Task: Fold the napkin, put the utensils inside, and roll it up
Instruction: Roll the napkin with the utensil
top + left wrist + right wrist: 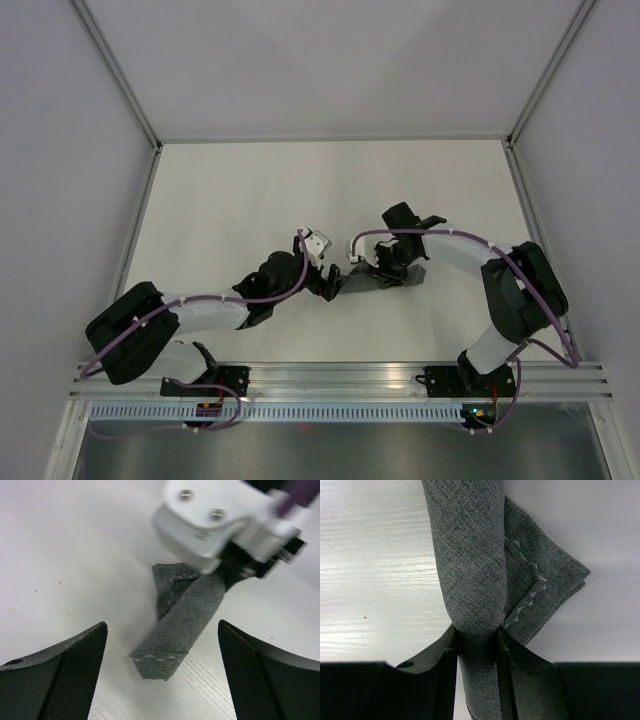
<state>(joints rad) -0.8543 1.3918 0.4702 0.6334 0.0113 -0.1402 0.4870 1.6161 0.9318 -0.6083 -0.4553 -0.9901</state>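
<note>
The dark grey napkin point(372, 282) is rolled into a narrow bundle on the white table, between the two arms. In the left wrist view its rolled end point(172, 642) with pale zigzag stitching lies between my open left fingers, untouched. My left gripper point(330, 285) is open just left of the bundle. My right gripper point(388, 268) is shut on the napkin roll point(470, 580), pinching it between both fingers point(437, 652); a folded corner point(550, 585) sticks out to the right. The pink utensil is hidden.
The white table point(250, 200) is bounded by grey walls with metal frame posts point(115, 70). An aluminium rail point(330, 380) carrying the arm bases runs along the near edge. Purple cables point(215, 298) run along both arms.
</note>
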